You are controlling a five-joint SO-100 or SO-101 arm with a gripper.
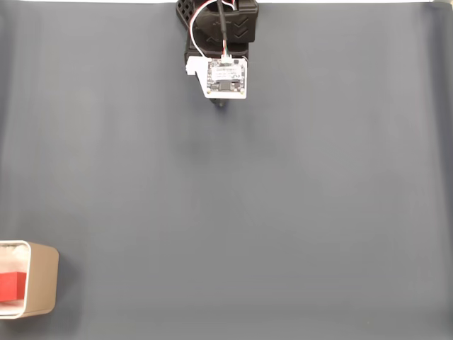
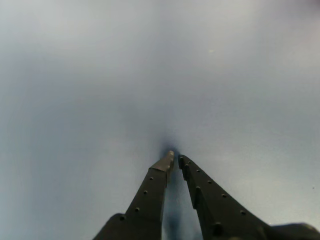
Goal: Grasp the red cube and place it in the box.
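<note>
In the fixed view the red cube (image 1: pixel 12 285) lies inside the box (image 1: pixel 44 280), a tan box with a white rim at the lower left edge, partly cut off by the frame. The arm is folded back at the top centre, far from the box, and its gripper (image 1: pixel 223 103) peeks out just below the white camera board. In the wrist view the gripper (image 2: pixel 175 159) points down at bare grey surface. Its two dark fingers (image 2: pixel 150 190) meet almost tip to tip, shut, with nothing between them.
A plain dark grey mat (image 1: pixel 248 212) covers the whole table between the arm and the box. A white table edge runs along the top of the fixed view.
</note>
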